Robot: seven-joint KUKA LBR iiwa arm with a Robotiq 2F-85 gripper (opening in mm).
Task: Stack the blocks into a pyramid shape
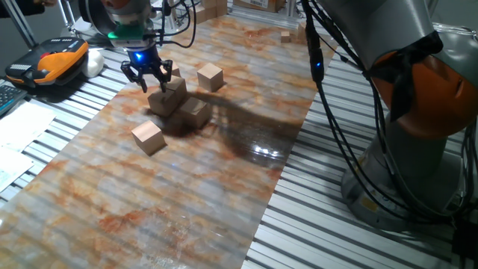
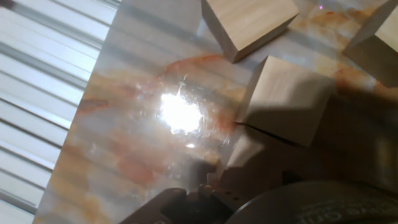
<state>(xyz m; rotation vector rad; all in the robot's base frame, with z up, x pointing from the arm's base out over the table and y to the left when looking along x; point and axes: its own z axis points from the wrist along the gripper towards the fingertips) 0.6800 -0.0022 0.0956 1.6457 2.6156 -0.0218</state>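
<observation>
The robot's pincer (image 1: 147, 77) hangs with fingers half open, poised just above the clustered blocks (image 1: 179, 104) forming the pyramid's base; one loose block (image 1: 149, 137) waits nearer the camera, another (image 1: 210, 76) beyond.

- The blocks are plain light-tan wooden cubes on a marbled orange-and-white sheet.
- One block (image 1: 148, 137) lies alone nearest the camera, to the left, turned at an angle, apart from the cluster.
- A cluster sits just beyond it: one block (image 1: 195, 111) on the right and another (image 1: 160, 103) to the left, close together.
- A further block (image 1: 175, 86) rests against the left one, level with it, slightly tilted.
- One block (image 1: 210, 75) stands alone farther off and to the right, near the cluster but not touching it.
- In the hand view, four cubes show: one (image 2: 249, 22) at the top, one (image 2: 287, 99) in the middle, one in shadow just below it, one (image 2: 380, 40) at the right edge.
</observation>
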